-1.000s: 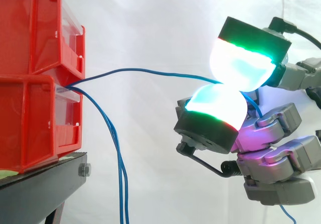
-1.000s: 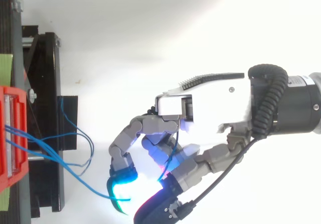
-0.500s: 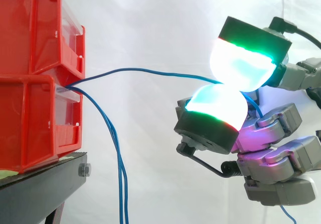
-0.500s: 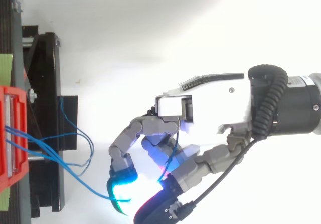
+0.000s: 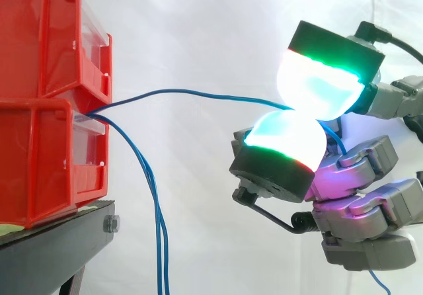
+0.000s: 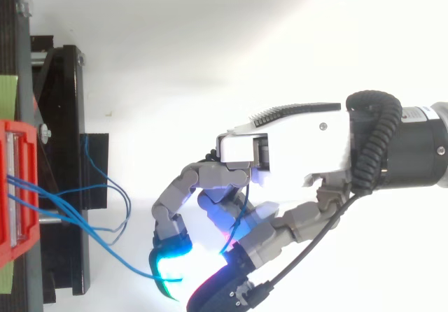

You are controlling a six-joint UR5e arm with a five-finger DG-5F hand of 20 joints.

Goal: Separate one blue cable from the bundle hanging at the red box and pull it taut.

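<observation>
Side and top views of the hand [image 5: 360, 209] at the bins. The arm enters from the right. Opposing fingertips [image 5: 317, 86], glowing white and cyan with green rims, press together and pinch one blue cable [image 5: 198, 94] between them. The remaining fingers curl below, lit magenta. The hand is thus closed on the cable.

From the front of the lower red bin [image 5: 39, 163], at the gap under the upper red bin [image 5: 46, 37], the pinched cable runs rightward to the pads in a shallow arc, close to level but not quite straight. Past the pinch a short length of blue cable passes behind the curled fingers, and an end shows below the hand.

The bundle [image 5: 157, 229] of other blue strands leaves the same bin front and hangs steeply down, well apart from the hand. In the top view these strands loop loosely just beside the black stand [image 6: 66, 116], and the hand's white palm housing [image 6: 294, 147] lies to their right. The bins rest on the stand before the white curtain [image 5: 198, 30].
</observation>
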